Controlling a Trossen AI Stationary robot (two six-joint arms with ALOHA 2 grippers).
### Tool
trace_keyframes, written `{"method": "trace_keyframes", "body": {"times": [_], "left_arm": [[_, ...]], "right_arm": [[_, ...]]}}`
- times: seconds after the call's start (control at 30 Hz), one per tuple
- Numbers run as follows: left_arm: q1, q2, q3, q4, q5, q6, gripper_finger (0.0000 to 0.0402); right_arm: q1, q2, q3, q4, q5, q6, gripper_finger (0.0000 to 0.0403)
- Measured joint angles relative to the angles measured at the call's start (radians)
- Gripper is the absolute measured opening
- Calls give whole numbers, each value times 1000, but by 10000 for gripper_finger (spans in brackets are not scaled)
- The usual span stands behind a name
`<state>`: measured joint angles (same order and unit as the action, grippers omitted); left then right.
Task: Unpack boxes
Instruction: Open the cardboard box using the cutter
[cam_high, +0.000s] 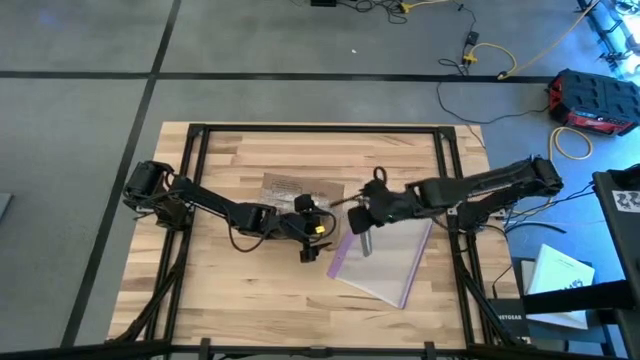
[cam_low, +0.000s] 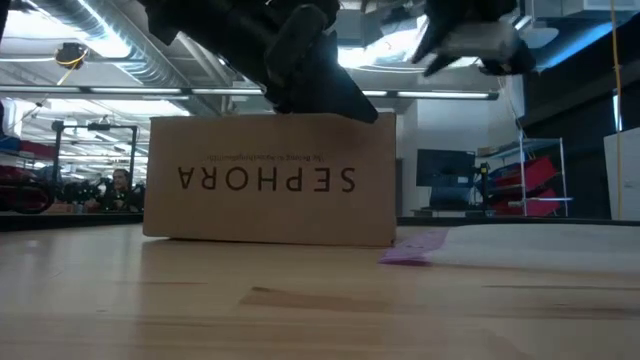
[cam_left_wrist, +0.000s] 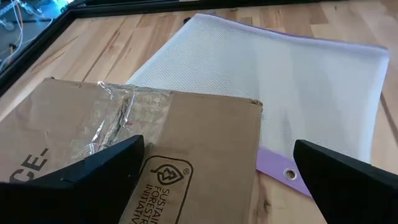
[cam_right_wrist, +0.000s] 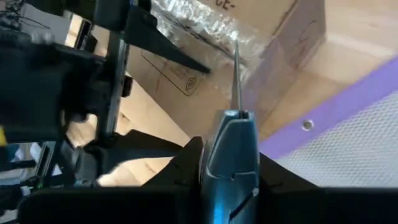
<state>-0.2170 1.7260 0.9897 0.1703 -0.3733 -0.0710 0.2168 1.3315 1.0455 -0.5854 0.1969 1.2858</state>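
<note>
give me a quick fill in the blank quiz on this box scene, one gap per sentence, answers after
1. The word printed on the side of the cardboard box is ____.
2. The right gripper is shut on a grey ____ with a thin blade.
3. The left gripper hangs over the box with its fingers ____.
4. The clear bag beside the box has a ____ edge.

Missing words: SEPHORA; knife; open; purple
</note>
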Motion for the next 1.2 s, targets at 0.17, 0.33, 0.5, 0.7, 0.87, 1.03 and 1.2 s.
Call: {"method": "trace_keyframes", "body": {"times": [0.17,0.33,0.5,0.7,0.87,1.03,1.2], "left_arm": [[-6,-1,0,12,0,-77,400],[-14,-6,-2,62,6,-179,400],[-18,-5,-3,127,20,-183,400],[-17,-5,-3,124,11,-191,400],[-17,-5,-3,129,8,-303,400],[-17,-5,-2,132,4,-417,400],[-17,-6,-2,132,3,-444,400]], "right_arm": [[73,0,-193,-11,7,43,51],[94,1,-375,34,-3,52,51],[92,17,-471,75,0,-35,51],[92,29,-538,155,39,-61,51],[92,32,-541,178,53,-88,80],[92,33,-541,181,52,-140,120],[92,34,-542,176,47,-170,111]]}}
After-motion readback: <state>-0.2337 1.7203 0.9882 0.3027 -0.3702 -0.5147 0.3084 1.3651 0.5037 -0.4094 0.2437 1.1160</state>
